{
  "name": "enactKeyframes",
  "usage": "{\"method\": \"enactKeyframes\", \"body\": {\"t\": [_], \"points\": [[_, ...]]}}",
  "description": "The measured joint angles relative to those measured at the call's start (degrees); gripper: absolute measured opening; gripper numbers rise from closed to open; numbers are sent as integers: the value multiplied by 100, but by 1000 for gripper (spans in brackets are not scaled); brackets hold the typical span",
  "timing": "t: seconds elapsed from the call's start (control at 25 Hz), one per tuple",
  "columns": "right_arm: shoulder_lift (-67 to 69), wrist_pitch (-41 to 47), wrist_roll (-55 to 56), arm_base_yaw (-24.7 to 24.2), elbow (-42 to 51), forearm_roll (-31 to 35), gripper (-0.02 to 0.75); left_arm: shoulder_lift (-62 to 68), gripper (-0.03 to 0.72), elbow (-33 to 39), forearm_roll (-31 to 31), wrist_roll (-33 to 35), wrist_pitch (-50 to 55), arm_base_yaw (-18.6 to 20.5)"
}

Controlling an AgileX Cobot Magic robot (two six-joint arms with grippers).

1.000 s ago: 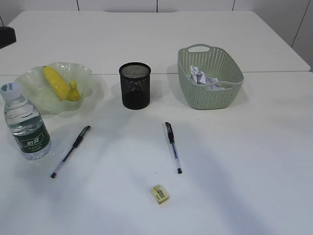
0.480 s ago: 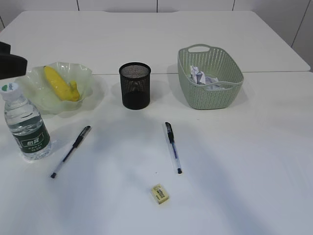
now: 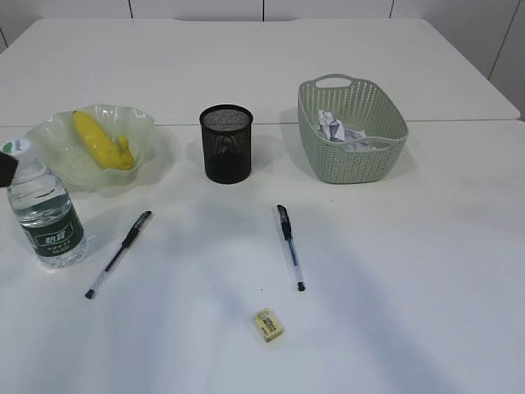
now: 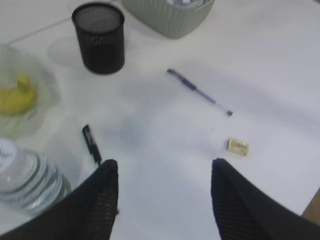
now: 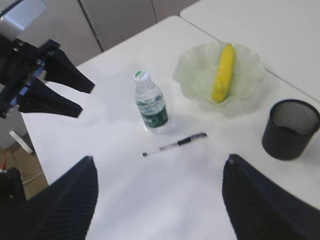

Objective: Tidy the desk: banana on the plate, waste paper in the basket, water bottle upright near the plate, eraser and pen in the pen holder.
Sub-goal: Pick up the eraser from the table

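Note:
The banana (image 3: 102, 139) lies on the pale green plate (image 3: 49, 135). Beside the plate the water bottle (image 3: 45, 217) stands upright. Crumpled waste paper (image 3: 340, 130) sits in the green basket (image 3: 353, 156). Two pens (image 3: 119, 253) (image 3: 289, 246) and the yellow eraser (image 3: 268, 324) lie on the table in front of the black mesh pen holder (image 3: 226, 144). My left gripper (image 4: 164, 162) hangs open and empty above the table, with the eraser (image 4: 238, 146) just off its right finger. My right gripper (image 5: 160, 160) is open and empty, high over the table near one pen (image 5: 175, 145).
The left arm shows only as a dark tip (image 3: 4, 168) at the exterior view's left edge, close to the bottle cap. In the right wrist view the left gripper (image 5: 86, 102) hovers left of the bottle (image 5: 151, 107). White tabletop stretches around the pens.
The dark part of the left arm at the left edge has moved down toward the bottle and mostly out of frame. The objects on the table have not moved.

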Motion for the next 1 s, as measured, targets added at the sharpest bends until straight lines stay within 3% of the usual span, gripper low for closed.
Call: {"method": "enactKeyframes", "body": {"t": [0.12, 0.2, 0.48, 0.68, 0.84, 1.0], "points": [[0, 247, 414, 0, 0, -540, 574, -59, 417, 0, 1151, -1540, 163, 0], [0, 443, 539, 0, 0, -829, 574, -62, 417, 0, 1760, -2082, 422, 0], [0, 737, 1091, 0, 0, -1390, 574, -183, 417, 0, 2118, -2574, 762, -14], [0, 759, 1274, 60, 13, -1713, 574, -191, 412, 0, 2443, -2780, 842, -516], [13, 723, 1601, 570, 353, -2396, 574, -191, 388, 0, 3185, -3523, 728, -1001], [342, 711, 1989, 976, 628, -2602, 574, -56, 382, 0, 3838, -4106, 681, -1091]]}}
